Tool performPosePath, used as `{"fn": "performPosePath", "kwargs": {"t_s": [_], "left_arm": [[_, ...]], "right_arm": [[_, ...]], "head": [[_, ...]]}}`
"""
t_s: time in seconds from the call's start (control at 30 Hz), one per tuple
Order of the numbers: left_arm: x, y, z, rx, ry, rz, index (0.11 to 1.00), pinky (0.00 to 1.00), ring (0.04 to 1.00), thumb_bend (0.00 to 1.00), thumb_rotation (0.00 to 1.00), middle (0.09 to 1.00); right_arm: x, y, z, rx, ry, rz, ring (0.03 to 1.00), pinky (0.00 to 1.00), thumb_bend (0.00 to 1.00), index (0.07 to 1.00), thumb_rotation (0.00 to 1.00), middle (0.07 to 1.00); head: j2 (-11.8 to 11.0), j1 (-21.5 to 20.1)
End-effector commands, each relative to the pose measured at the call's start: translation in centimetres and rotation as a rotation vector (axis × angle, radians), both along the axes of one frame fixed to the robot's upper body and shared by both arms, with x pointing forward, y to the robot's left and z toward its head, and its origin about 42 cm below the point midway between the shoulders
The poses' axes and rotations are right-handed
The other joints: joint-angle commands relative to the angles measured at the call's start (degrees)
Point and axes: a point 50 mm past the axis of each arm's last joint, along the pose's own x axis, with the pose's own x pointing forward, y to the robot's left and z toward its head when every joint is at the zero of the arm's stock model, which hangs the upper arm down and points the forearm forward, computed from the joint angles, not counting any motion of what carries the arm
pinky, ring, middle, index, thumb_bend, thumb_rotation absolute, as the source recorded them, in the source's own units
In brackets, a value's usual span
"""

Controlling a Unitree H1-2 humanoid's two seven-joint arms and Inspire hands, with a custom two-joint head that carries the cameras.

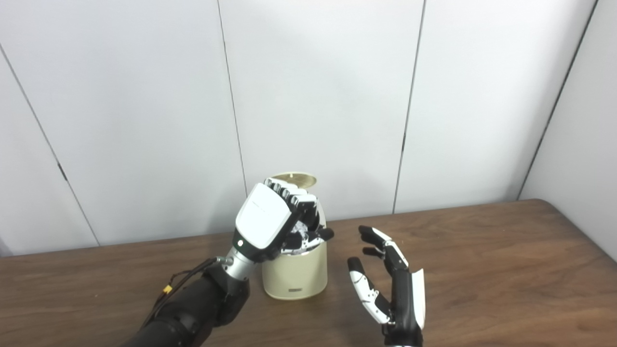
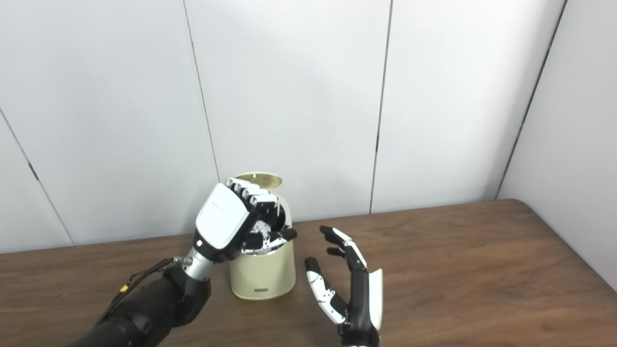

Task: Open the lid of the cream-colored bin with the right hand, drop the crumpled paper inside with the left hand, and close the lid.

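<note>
The left hand was clenched around the crumpled paper, directly over the mouth of the cream-colored bin near the table's back edge. Its lid stood raised behind, mostly visible. The right hand waited beside it, fingers spread, holding nothing.

White panelled wall, wooden table

Bright, even overhead light; soft shadows, slightly soft focus.
</note>
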Motion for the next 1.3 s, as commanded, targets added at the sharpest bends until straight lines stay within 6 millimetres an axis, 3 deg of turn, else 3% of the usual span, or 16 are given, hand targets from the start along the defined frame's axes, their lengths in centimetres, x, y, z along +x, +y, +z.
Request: {"fn": "performPosePath", "kwargs": {"t_s": [0.0,0.37,0.63,1.0,1.27], "left_arm": [[1.4,-0.1,3.6,-0.029,-0.078,-0.007,0.200,0.06,0.101,0.62,0.19,0.162],[1.9,0.1,3.1,-0.023,-0.047,0.030,0.206,0.07,0.102,0.63,0.14,0.164],[1.8,0.1,2.9,-0.022,-0.043,0.031,0.204,0.07,0.102,0.62,0.16,0.163],[1.6,-0.3,2.6,-0.041,-0.016,0.024,0.211,0.10,0.133,0.74,0.34,0.193],[1.8,0.0,2.3,-0.030,0.013,0.033,0.261,0.15,0.180,0.93,0.47,0.229]], "right_arm": [[-3.2,0.4,-4.5,-0.009,0.147,0.003,0.747,0.65,0.20,0.728,0.54,0.755],[-3.2,0.6,-4.4,-0.003,0.144,0.007,0.748,0.65,0.20,0.729,0.50,0.756],[-3.3,0.8,-4.4,-0.015,0.143,0.005,0.743,0.64,0.20,0.728,0.52,0.754],[-3.7,1.0,-4.2,0.001,0.158,0.008,0.760,0.67,0.21,0.735,0.54,0.764],[-3.5,1.0,-4.2,-0.004,0.145,0.014,0.748,0.65,0.21,0.727,0.52,0.760]], "head": [[-0.03,0.12],[-0.14,0.09],[-0.31,-0.41],[0.32,-0.43],[0.19,-0.41]]}}
